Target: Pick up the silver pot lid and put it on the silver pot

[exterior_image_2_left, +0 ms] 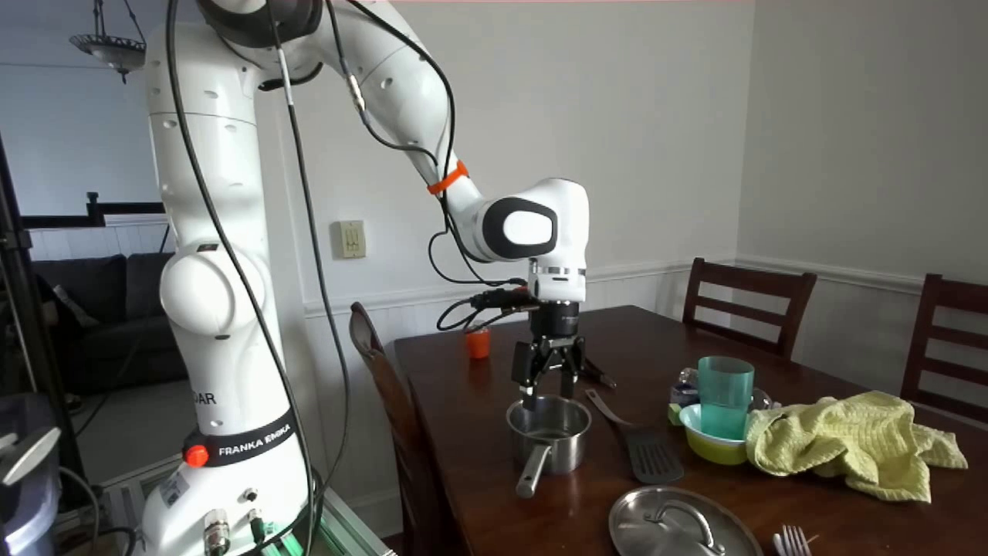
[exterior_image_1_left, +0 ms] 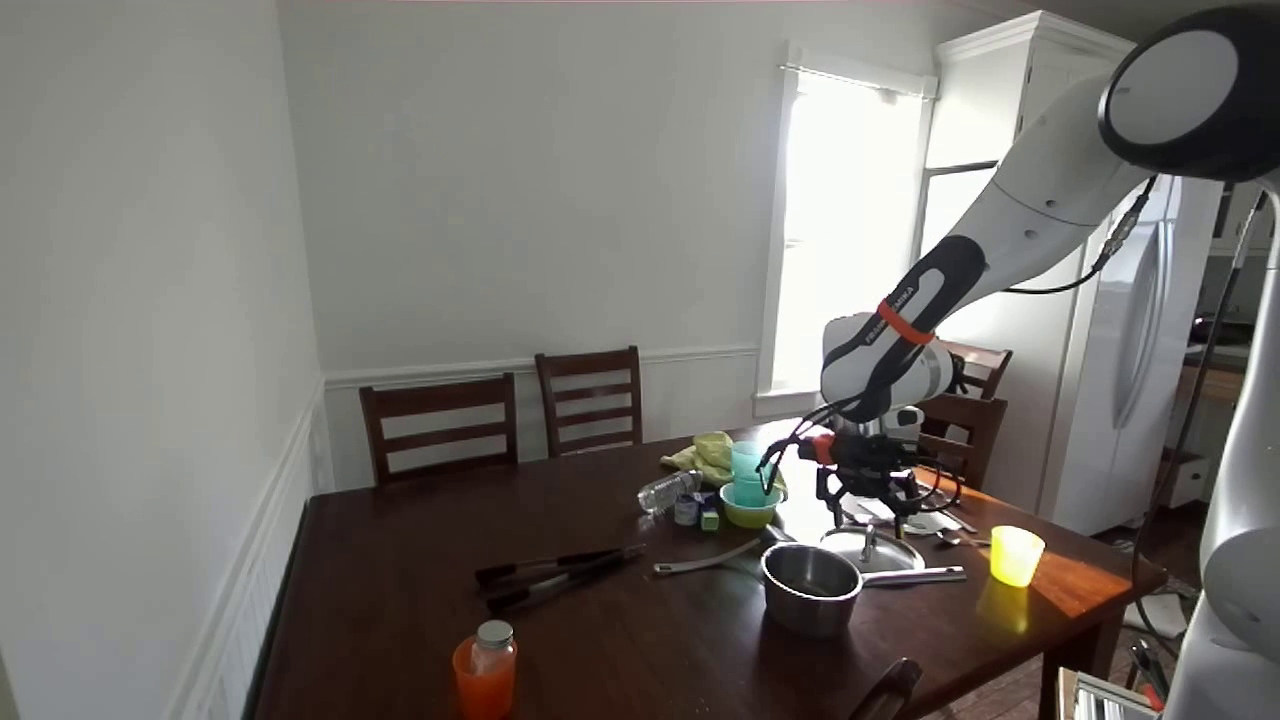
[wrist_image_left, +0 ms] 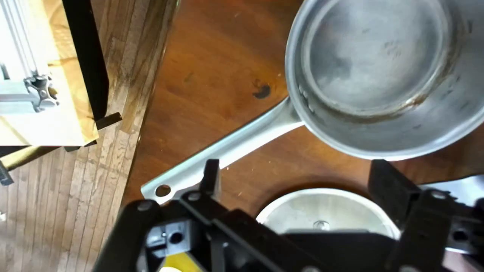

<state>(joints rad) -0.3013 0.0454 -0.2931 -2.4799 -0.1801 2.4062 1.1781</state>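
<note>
Gripper (wrist_image_left: pixel 297 173) hangs over tbl (exterior_image_1_left: pixel 400 620) nr silver pot (exterior_image_1_left: pixel 812 600), fingers spread wide. Silver pot lid (exterior_image_2_left: pixel 668 533) flat on tbl, handle up, just beside pot; strip of tbl shows btwn them in wrist view. Pot upright on tbl, inside visible. Spatula (exterior_image_2_left: pixel 652 455) nr both. Yellow cup (exterior_image_1_left: pixel 1017 557) nr end of pot handle. Teal cup (exterior_image_2_left: pixel 725 398) stands in bowl (exterior_image_2_left: pixel 714 451), yellow cloth (exterior_image_2_left: pixel 857 440) right next to it. Orange cup (exterior_image_1_left: pixel 484 686) well apart from pot & lid.

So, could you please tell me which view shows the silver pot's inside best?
The wrist view: it looks down into the silver pot, showing its bottom, though cropped. Both exterior views see the inside only at a slant.
</note>
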